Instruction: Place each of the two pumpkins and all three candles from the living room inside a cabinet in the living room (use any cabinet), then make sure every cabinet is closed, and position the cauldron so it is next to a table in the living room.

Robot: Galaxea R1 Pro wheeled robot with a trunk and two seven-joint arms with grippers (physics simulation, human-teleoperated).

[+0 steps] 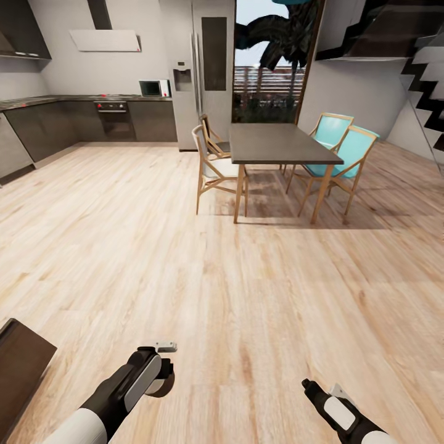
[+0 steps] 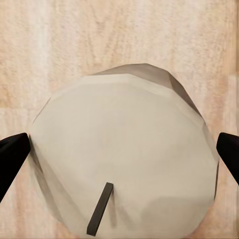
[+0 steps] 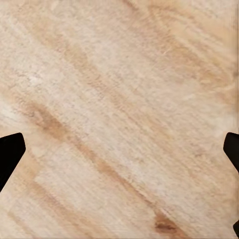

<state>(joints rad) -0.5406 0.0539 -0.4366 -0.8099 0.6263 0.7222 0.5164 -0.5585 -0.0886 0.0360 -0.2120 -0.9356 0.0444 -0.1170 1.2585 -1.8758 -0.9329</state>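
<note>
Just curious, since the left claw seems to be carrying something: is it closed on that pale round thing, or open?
Shut on it. In the left wrist view the cream-white candle, dark wick showing, sits between the left gripper fingertips, which touch its sides above the plank floor.

Both white-and-black arms hang low over the light wood plank floor [image 1: 185, 259]. Far beyond the right gripper [image 1: 306, 385] stands a dark rectangular dining table [image 1: 277, 145] flanked by wooden chairs [image 1: 216, 166].

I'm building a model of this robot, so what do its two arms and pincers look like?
Both arms have white shells that turn black toward the wrist, each with a pale grey panel on the black section. The left pincer and the right pincer are black; their fingertips are dark wedges. No cables or markings are visible.
</note>
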